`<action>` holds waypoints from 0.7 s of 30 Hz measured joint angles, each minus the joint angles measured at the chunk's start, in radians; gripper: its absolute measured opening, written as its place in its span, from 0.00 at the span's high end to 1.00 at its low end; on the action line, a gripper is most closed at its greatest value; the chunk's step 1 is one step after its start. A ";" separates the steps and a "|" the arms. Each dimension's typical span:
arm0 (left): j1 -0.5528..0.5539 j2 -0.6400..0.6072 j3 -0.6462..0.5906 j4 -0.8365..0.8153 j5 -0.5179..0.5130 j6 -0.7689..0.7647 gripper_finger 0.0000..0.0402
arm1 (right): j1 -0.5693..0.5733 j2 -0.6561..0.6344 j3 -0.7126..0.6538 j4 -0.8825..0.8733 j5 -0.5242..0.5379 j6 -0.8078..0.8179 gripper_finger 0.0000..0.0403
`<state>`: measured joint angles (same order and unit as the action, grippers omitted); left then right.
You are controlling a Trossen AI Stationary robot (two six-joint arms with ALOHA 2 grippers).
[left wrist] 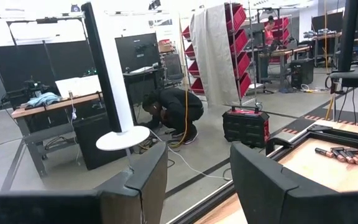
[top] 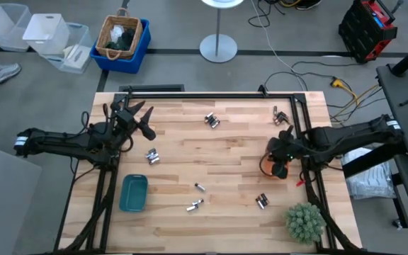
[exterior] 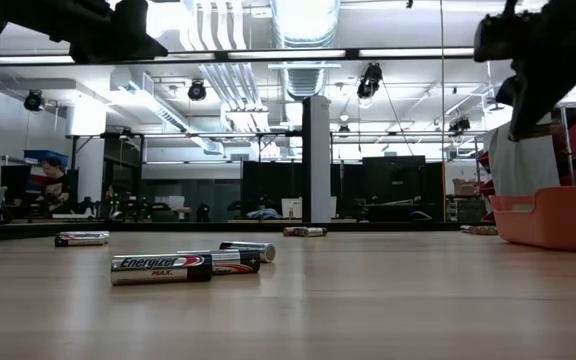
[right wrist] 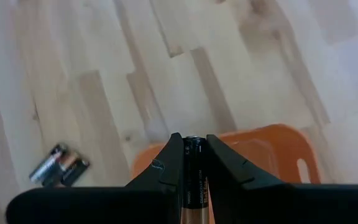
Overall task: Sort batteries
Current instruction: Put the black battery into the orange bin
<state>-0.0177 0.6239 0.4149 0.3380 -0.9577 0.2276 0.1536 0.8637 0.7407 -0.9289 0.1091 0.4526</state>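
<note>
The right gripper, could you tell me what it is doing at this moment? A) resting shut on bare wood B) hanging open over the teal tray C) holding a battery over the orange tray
C: the right gripper pinches a battery above the orange tray.

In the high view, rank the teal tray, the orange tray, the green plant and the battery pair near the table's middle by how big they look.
1. Green plant and teal tray: about alike, not ranked.
2. Orange tray, partly hidden under the right gripper, so unsure.
3. Battery pair, clearly smallest.
</note>
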 joint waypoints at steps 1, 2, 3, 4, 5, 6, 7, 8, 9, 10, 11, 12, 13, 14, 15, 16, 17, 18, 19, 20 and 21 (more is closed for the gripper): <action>0.000 0.002 0.000 0.000 0.000 0.000 0.61 | 0.006 -0.002 -0.012 -0.002 0.005 0.000 0.91; 0.000 0.003 0.000 -0.001 0.000 0.000 0.61 | 0.013 -0.006 -0.026 -0.001 0.019 0.001 0.91; 0.000 0.006 0.000 -0.001 0.000 0.000 0.61 | 0.018 -0.009 -0.042 -0.001 0.033 0.006 0.91; 0.000 0.009 0.000 0.000 0.000 0.000 0.61 | 0.021 -0.013 -0.060 -0.001 0.047 0.020 0.91; 0.000 0.011 0.000 0.000 0.000 0.000 0.61 | 0.021 -0.018 -0.077 -0.002 0.061 0.037 0.91; 0.000 0.014 0.000 -0.001 0.000 0.000 0.61 | 0.021 -0.025 -0.093 -0.002 0.080 0.061 0.91; 0.000 0.016 0.000 0.000 0.000 0.000 0.61 | 0.021 -0.032 -0.108 -0.002 0.104 0.091 0.91; 0.000 0.018 0.000 0.000 0.000 0.000 0.61 | 0.021 -0.040 -0.121 -0.002 0.130 0.120 0.91; 0.000 0.020 0.000 0.000 0.000 0.000 0.61 | 0.021 -0.047 -0.131 -0.002 0.151 0.148 0.91; 0.000 0.022 0.000 0.001 0.000 0.002 0.61 | 0.021 -0.053 -0.141 0.000 0.179 0.184 0.91; 0.000 0.024 0.000 0.004 0.000 0.006 0.61 | 0.021 -0.059 -0.149 0.002 0.207 0.221 0.91; 0.000 0.026 0.000 0.009 0.000 0.008 0.61 | 0.021 -0.064 -0.157 0.010 0.226 0.262 0.91; 0.000 0.027 0.000 0.012 0.000 0.011 0.61 | 0.021 -0.069 -0.165 0.024 0.235 0.297 0.91; 0.000 0.028 0.000 0.013 0.000 0.011 0.61 | 0.021 -0.072 -0.174 0.041 0.242 0.334 0.91; 0.000 0.030 0.000 0.015 0.000 0.011 0.61 | 0.021 -0.073 -0.184 0.050 0.253 0.375 0.91; 0.000 0.031 0.000 0.016 0.000 0.012 0.61 | 0.022 -0.073 -0.195 0.052 0.269 0.419 0.91; 0.000 0.032 0.000 0.017 0.000 0.016 0.61 | 0.021 -0.069 -0.208 0.051 0.281 0.466 0.91; 0.000 0.032 0.000 0.019 0.000 0.020 0.61 | 0.021 -0.066 -0.221 0.051 0.290 0.518 0.91; 0.000 0.033 0.000 0.020 0.000 0.022 0.61 | 0.021 -0.063 -0.235 0.051 0.293 0.567 0.91; 0.000 0.033 0.000 0.020 0.000 0.023 0.61 | 0.021 -0.062 -0.247 0.051 0.293 0.610 0.91; 0.000 0.033 0.000 0.020 0.000 0.023 0.61 | 0.025 -0.062 -0.258 0.050 0.291 0.653 0.91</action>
<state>-0.0177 0.6571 0.4148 0.3584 -0.9581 0.2501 0.1784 0.8017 0.4831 -0.8787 0.4004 1.1061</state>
